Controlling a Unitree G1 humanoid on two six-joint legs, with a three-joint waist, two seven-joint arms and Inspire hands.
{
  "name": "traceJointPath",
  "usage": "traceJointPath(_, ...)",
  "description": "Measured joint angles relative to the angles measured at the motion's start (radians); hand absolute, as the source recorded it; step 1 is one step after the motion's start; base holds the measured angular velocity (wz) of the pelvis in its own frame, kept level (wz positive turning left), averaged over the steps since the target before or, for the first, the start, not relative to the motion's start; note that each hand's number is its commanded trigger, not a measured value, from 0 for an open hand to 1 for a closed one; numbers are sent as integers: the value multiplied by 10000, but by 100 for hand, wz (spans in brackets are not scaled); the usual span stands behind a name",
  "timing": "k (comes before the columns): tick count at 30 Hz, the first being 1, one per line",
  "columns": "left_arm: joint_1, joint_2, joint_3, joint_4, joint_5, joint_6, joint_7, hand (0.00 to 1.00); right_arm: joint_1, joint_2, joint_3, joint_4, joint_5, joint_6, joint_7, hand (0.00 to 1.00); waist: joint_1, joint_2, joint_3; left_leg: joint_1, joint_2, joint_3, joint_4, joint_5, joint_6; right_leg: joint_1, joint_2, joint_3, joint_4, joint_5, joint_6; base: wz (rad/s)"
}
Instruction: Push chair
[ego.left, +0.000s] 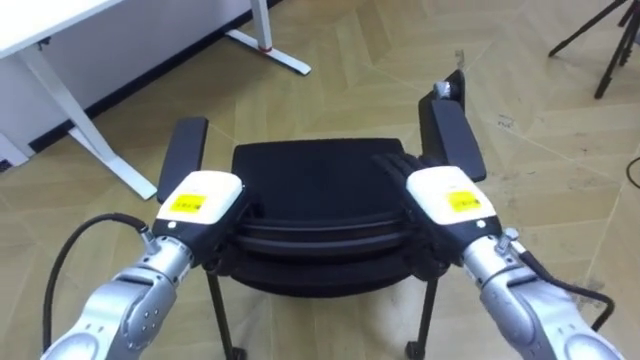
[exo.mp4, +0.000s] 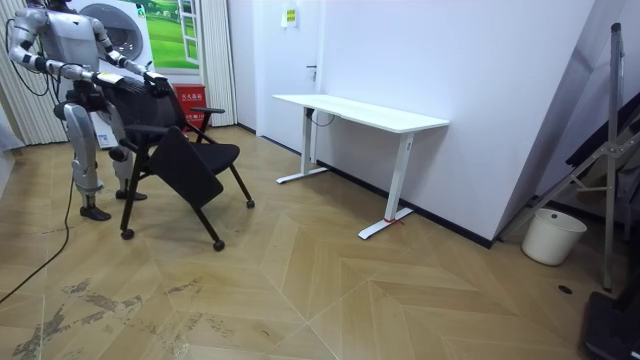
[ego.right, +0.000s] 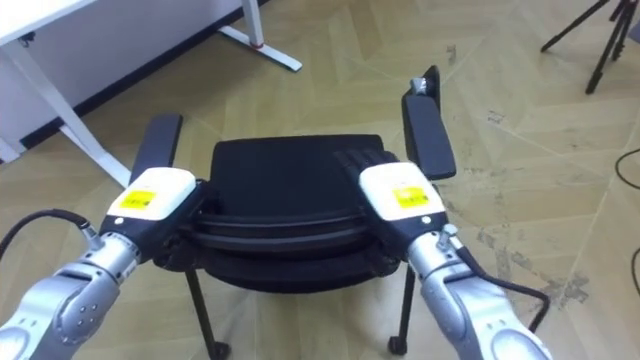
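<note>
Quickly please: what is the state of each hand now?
Left hand: resting on the chair back, state cannot be told.
Right hand: open, fingers straight over the chair back.

Black chair (ego.left: 318, 200); white table (exo.mp4: 362, 112); tan herringbone wood floor (exo.mp4: 330, 290); yellow patches on both white-backed hands.

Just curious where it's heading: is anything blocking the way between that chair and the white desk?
Nothing visible does. The left robot hand rests on the back of the chair, and the right robot hand is open just over the back of the chair. In the room view, just bare wooden floor lies between it and the white desk.
</note>
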Motion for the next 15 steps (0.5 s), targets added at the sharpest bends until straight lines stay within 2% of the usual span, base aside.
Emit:
traceJointPath(6,-140,-5,-191,10,6,33,-5,100,-244,40,473,-6,-8,-85,227,0,85,-2,5,-44,-4,-76,9,2,0,17,0,-108,-6,0,0,5)
traceJointPath(12,-468,-2,-464,165,22,45,-50,100,-461,400,1147,-32,-160,-112,336,0,109,-11,21,-115,-14,-375,56,3,0,98,-2,-366,-10,0,0,13)
traceJointPath(14,-498,-11,-492,173,58,33,-64,100,-544,400,1355,-33,-199,-110,386,0,113,-22,31,-119,-19,-425,63,3,0,142,-3,-401,-52,0,0,8)
traceJointPath(15,-517,-13,-494,175,64,28,-67,100,-626,397,1430,-32,-195,-110,484,13,138,-36,40,-126,-22,-439,59,3,-1,162,-3,-403,-98,0,0,0)
